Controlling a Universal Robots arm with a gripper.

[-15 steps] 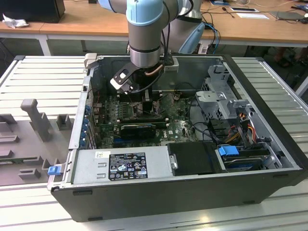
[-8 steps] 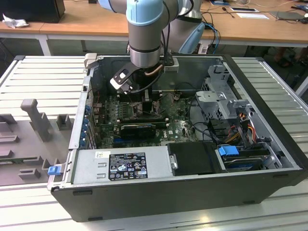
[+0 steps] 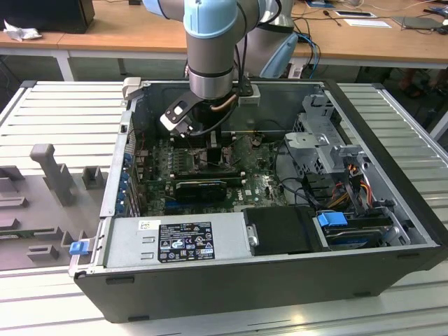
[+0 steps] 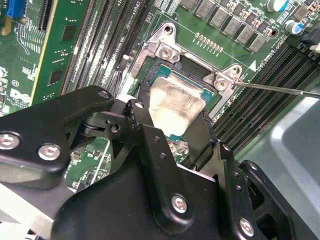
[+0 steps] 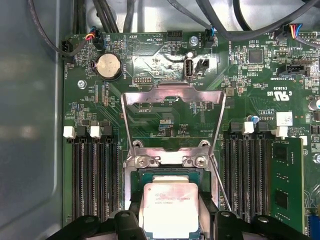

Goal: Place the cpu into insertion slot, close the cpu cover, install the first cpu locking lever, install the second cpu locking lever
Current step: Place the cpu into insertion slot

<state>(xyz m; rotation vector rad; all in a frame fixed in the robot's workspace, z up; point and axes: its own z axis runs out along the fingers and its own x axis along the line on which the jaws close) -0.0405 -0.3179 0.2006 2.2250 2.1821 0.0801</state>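
Looks down into an open computer case [image 3: 280, 280] in the exterior view, with the robot arm [image 3: 210, 49] reaching from the upper centre of the frame onto the green motherboard [image 3: 259, 185] near the middle. In both wrist views, shows the black gripper [image 4: 170, 120] pinching the cpu [image 5: 170, 207] by two opposite edges, fingers [image 4: 137, 112] pressed against its sides. Holds the pale silvery chip right at the insertion slot [image 5: 167, 160], inside the grey metal rim; cannot tell whether fully seated or resting just above the contacts. In the first wrist view, shows the cpu cover [image 5: 172, 94] swung open and lying back beyond the socket, plus a thin locking lever [image 5: 220, 184] unlatched just beside it, between the socket and one bank of long memory slots [image 5: 92, 175]. Risks, by judgement, landing the chip slightly tilted or off its keyed corners and bending the socket contacts; dragging it askew on release through a sticking finger; or snagging a finger on the open cover or the loose lever close by.
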